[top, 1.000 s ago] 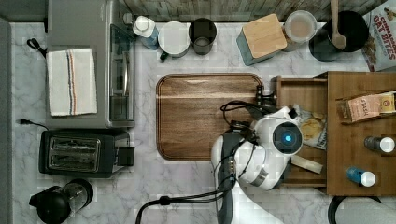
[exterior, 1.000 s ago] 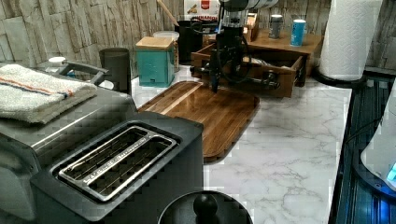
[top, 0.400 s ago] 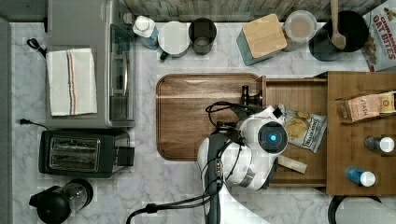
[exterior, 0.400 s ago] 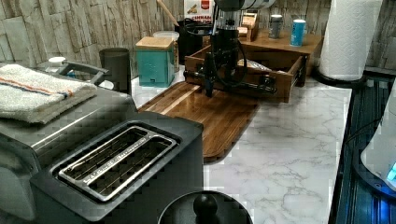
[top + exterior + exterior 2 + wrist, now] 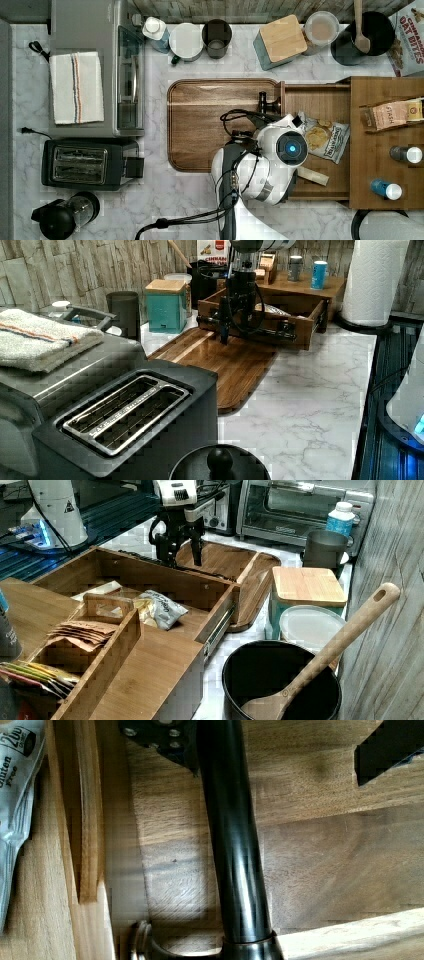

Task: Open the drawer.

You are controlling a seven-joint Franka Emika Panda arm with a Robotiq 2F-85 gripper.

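Note:
The brown wooden drawer (image 5: pixel 320 97) stands pulled out of its cabinet, its front panel (image 5: pixel 260 326) overhanging the cutting board (image 5: pixel 215 125). Its long black bar handle (image 5: pixel 235 860) runs along the front, seen in the left view as the handle (image 5: pixel 255 331). My gripper (image 5: pixel 182 560) points down at the handle, open, with the bar between its fingers and close against one finger (image 5: pixel 160 735); the other finger (image 5: pixel 390 745) stands well clear. In the top view my wrist (image 5: pixel 290 147) covers the gripper. A chip bag (image 5: pixel 325 140) lies inside the drawer.
A teal box with a wooden lid (image 5: pixel 280 40), cups and a black pot with a wooden spoon (image 5: pixel 320 665) stand behind the board. A toaster oven (image 5: pixel 95 75) and toaster (image 5: pixel 82 162) are at the top view's left. A paper towel roll (image 5: pixel 372 280) stands near the cabinet.
The drawer has slid farther out toward the top view's left, over the cutting board, with my gripper moving along at the handle. Most of that travel came before the last half second.

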